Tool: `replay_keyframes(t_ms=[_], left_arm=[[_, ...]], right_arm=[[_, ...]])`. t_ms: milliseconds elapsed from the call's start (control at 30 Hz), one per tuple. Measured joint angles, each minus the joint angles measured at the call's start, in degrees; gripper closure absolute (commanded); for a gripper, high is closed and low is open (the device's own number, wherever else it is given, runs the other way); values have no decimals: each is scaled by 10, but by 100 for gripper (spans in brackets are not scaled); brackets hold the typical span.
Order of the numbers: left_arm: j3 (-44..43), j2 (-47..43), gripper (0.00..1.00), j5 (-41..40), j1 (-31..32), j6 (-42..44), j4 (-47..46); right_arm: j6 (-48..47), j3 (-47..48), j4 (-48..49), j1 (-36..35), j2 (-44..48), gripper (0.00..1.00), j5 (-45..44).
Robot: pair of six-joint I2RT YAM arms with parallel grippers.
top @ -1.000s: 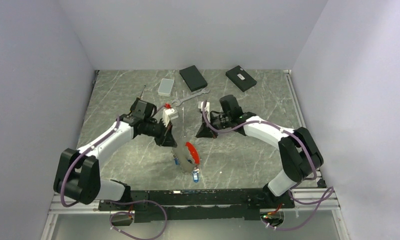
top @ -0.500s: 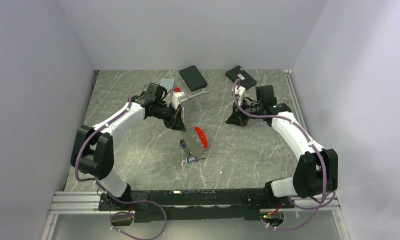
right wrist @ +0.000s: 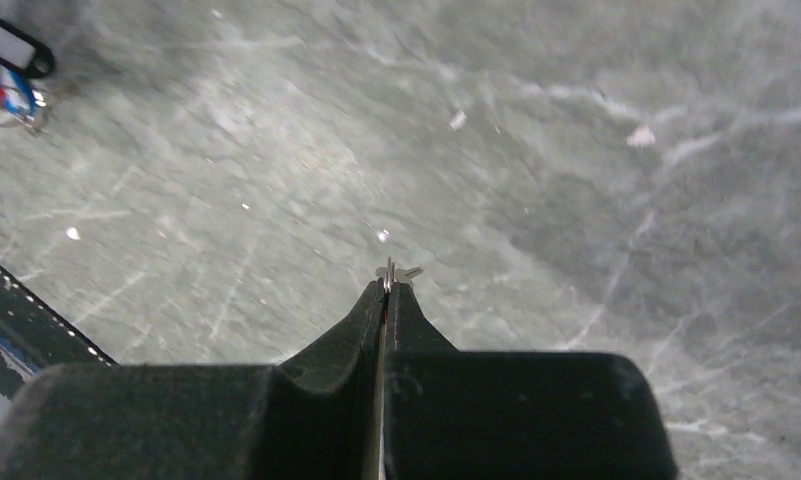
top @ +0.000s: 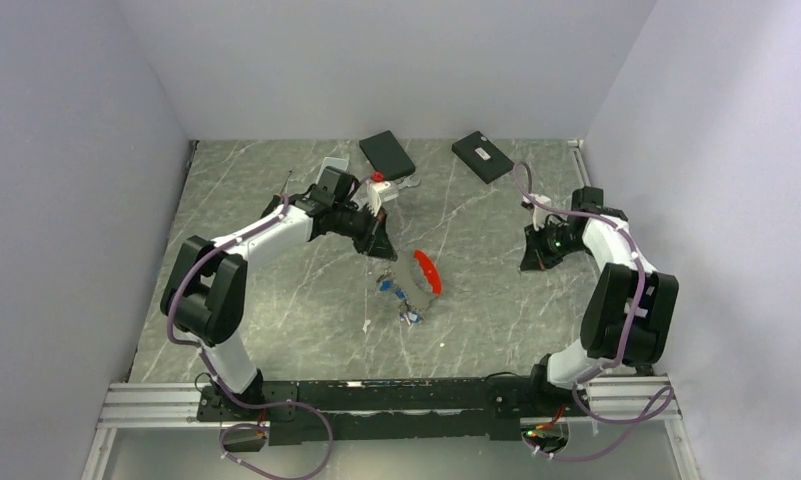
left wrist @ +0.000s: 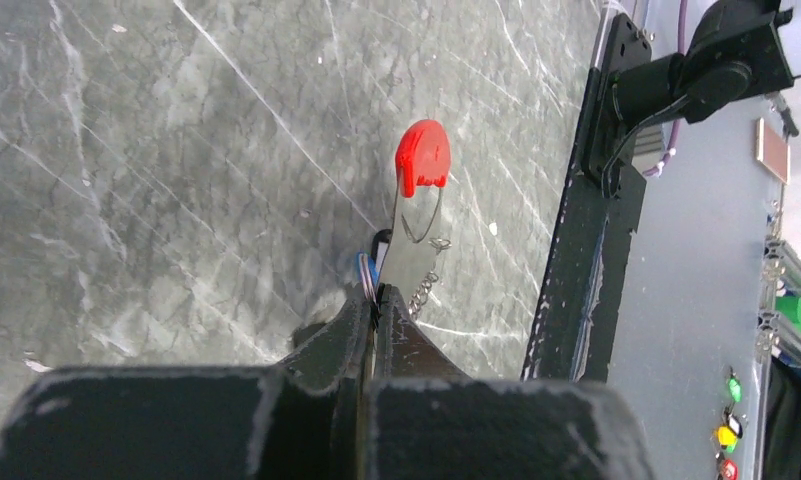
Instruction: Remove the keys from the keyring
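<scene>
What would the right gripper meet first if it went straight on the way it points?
Probably bare table, though depth is unclear. The right gripper, jaws shut on a small metal piece, aims at open marble; the keys lie off its line.

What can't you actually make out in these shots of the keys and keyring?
- Left wrist view: most of the keys sit behind the left fingers; their number is unclear.
- Right wrist view: the metal bit pinched by the right fingers is too small to identify.
- Top external view: how the keys join the keyring is too small to see.
</scene>
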State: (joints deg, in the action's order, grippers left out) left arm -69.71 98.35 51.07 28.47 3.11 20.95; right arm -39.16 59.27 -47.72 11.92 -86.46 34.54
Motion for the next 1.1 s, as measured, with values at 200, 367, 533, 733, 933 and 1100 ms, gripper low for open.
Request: replay_keyframes(t_ms=[200,367,533,733,933,1100], left_arm=[[0,16,100,-3,-1,-45,-46],[-13,50,100,-7,-1,-85,-81],[-35,97,100,-16,-1,-120,-120],[-45,145,100,-33,-1,-149,-157],[-46,152,100,-49,-6,-159,-163],[-46,153,100,-66,-12,-153,-159]], right_arm=[[-18,0,-17,28,-68,100,-7],[-9,0,-19,7,-87,100,8],[9,15,-11,-21,-99,100,11],[37,25,15,-61,-130,100,7],[75,45,40,-125,-145,99,4],[98,67,72,-148,-188,96,3]])
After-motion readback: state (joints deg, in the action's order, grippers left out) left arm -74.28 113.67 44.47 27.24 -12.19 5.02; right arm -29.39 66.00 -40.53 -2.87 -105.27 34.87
